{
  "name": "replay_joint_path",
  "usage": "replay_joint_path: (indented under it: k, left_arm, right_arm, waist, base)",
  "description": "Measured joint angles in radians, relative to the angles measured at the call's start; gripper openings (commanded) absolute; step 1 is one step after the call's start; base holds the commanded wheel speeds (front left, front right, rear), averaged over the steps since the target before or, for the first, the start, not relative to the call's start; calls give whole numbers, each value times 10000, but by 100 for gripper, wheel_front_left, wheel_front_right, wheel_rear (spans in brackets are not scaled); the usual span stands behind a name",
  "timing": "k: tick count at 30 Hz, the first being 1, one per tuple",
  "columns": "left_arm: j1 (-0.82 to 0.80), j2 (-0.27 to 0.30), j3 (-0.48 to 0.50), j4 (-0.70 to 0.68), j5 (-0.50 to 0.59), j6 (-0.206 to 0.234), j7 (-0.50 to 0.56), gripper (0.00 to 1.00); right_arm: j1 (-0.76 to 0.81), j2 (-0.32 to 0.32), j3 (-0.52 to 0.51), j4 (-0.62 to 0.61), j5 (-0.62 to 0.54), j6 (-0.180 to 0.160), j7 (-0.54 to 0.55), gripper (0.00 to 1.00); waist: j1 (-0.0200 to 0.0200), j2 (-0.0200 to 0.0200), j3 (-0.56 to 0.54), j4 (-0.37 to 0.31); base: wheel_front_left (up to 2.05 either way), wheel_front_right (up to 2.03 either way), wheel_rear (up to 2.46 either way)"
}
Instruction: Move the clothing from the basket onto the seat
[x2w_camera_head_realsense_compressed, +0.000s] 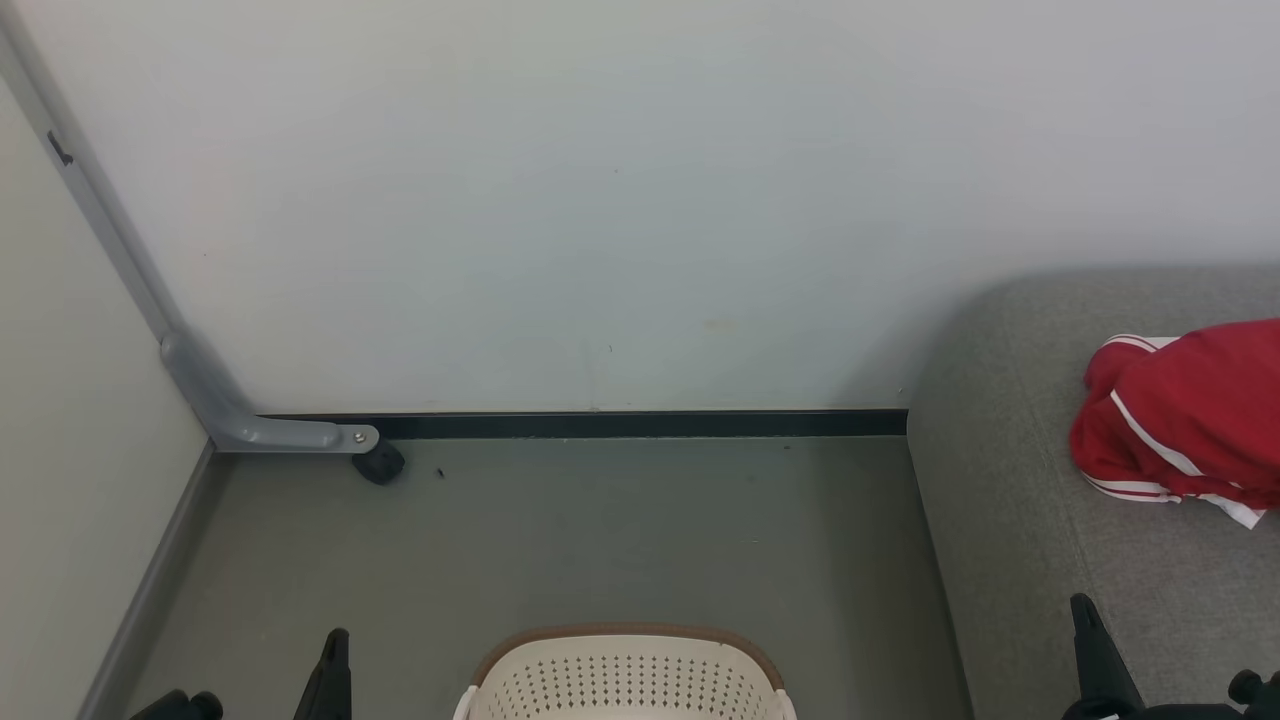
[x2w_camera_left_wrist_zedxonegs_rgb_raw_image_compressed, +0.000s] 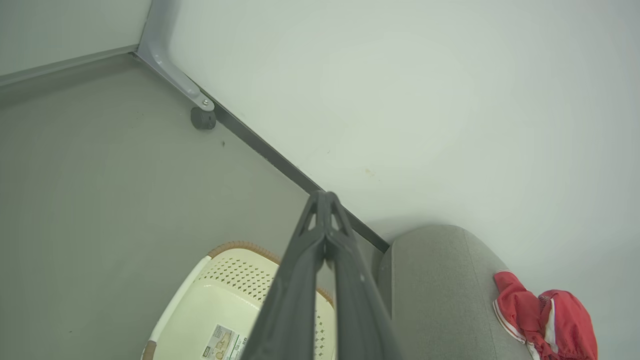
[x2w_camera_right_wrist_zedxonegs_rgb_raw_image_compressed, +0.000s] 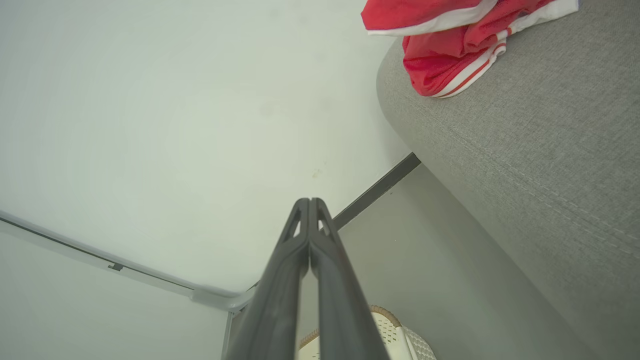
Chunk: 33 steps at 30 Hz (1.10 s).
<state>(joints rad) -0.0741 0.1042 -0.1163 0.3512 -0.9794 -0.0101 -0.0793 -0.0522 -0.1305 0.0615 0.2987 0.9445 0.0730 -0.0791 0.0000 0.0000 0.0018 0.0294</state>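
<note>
Red clothing (x2w_camera_head_realsense_compressed: 1180, 420) with white stripes lies heaped on the grey seat (x2w_camera_head_realsense_compressed: 1000, 520) at the right, well apart from the cream basket (x2w_camera_head_realsense_compressed: 625, 685), which stands on the floor (x2w_camera_head_realsense_compressed: 600, 530), near and centre. The visible part of the basket's inside looks bare, so the move seems done or nearly so. The left tool (x2w_camera_left_wrist_zedxonegs_rgb_raw_image_compressed: 325, 197) and right tool (x2w_camera_right_wrist_zedxonegs_rgb_raw_image_compressed: 310, 202) are closed tight, holding nothing.

Grey floor (x2w_camera_head_realsense_compressed: 600, 540) ahead of me, the cream basket (x2w_camera_head_realsense_compressed: 625, 634) standing on it right below me, a small dark caster (x2w_camera_head_realsense_compressed: 379, 463) by the wall. On my right the seat (x2w_camera_head_realsense_compressed: 1010, 520), red clothing (x2w_camera_head_realsense_compressed: 1190, 410) heaped on top.
</note>
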Motion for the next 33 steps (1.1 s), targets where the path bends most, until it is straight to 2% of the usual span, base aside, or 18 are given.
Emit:
replay_joint_path:
  k: [33]
  left_arm:
    - [-10,-378,1206,-257,-3664,-633,1154,0]
  right_arm:
    - [-126,537,-1193,12,3946,278,1149,0]
  waist:
    - [0,0,0,-180]
  base:
    - [0,0,0]
